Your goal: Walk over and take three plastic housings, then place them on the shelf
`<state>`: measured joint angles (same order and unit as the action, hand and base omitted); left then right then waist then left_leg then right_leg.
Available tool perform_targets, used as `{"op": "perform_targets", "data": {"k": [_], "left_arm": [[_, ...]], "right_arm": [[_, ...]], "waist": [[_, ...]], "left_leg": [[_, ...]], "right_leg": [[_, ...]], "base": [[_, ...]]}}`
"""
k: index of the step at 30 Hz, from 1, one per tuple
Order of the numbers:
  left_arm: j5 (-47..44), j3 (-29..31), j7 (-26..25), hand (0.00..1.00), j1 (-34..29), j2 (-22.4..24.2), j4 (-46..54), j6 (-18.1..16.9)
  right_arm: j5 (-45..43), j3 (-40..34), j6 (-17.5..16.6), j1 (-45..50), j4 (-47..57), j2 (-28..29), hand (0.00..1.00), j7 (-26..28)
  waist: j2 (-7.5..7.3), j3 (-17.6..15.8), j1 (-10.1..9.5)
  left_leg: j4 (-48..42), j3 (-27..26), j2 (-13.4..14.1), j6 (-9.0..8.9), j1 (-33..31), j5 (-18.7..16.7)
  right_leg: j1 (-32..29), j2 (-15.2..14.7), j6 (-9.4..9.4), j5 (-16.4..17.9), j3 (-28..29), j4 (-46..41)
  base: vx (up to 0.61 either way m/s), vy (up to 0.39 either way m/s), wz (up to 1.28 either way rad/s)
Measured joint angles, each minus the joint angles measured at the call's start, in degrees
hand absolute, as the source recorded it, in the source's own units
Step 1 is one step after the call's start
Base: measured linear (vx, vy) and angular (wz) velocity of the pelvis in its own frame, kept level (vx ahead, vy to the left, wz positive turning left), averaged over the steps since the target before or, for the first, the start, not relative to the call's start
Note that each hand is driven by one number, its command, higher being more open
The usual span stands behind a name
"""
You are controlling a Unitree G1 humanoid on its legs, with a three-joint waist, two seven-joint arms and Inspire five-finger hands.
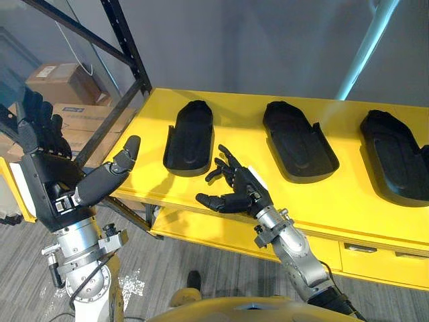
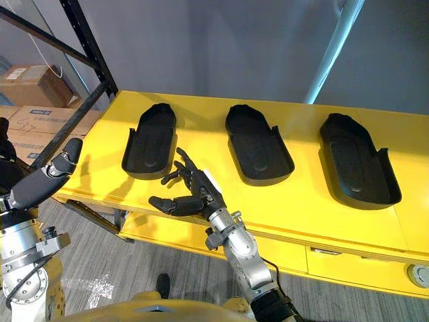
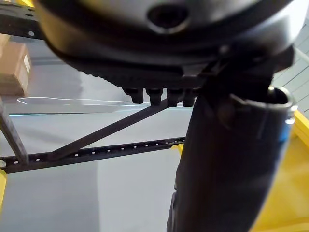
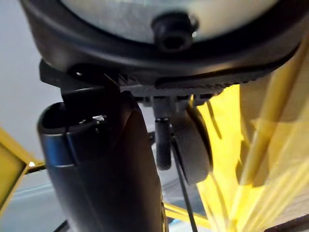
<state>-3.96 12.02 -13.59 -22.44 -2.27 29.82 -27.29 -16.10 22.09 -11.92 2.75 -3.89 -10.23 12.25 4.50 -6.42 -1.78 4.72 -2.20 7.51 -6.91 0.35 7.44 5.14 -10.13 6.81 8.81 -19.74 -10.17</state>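
Three black plastic housings lie in a row on the yellow table top (image 1: 268, 100): the left housing (image 1: 191, 137), the middle housing (image 1: 298, 142) and the right housing (image 1: 395, 157). My right hand (image 1: 238, 191) hovers over the table's front edge, just in front of and to the right of the left housing. It is open, with relaxed fingers and the thumb (image 4: 106, 164) stuck out, and it holds nothing. My left hand (image 1: 40, 168) is raised off the table's left end. It is open too, fingers upright, its thumb (image 3: 227, 169) pointing toward the table.
A black metal rack post (image 1: 127, 47) with a diagonal brace (image 3: 96, 150) stands at the table's left corner. Cardboard boxes (image 1: 64, 84) are stacked behind it. Yellow drawers (image 1: 362, 251) sit below the table top. A pale blue pole (image 1: 365, 47) leans against the grey wall.
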Motion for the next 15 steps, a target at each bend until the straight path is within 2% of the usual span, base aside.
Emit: {"op": "perform_targets", "data": {"k": [7,15], "left_arm": [[-0.1,-0.4,1.0,1.00,-0.1,0.0,3.2,-0.1],[-0.2,-0.5,1.5,1.00,-0.1,-0.1,4.1,-0.2]], "right_arm": [[-1.1,1.0,-0.5,-1.6,-2.3,0.0,1.00,3.4],[-1.2,3.4,-1.2,-2.1,-3.0,0.0,1.00,3.9]], "waist": [[0.00,0.0,-0.25],[-0.09,0.0,-1.19]], "left_leg": [[0.0,0.5,0.1,-0.06,-0.1,0.3],[0.0,0.9,0.1,-0.06,-0.4,0.5]], "right_leg": [[-0.1,0.1,-0.33,0.3,-0.4,-0.7],[-0.1,0.1,-0.32,0.3,-0.8,-0.7]], "base": [[-0.02,-0.013,0.03],[-0.01,-0.009,0.02]]}}
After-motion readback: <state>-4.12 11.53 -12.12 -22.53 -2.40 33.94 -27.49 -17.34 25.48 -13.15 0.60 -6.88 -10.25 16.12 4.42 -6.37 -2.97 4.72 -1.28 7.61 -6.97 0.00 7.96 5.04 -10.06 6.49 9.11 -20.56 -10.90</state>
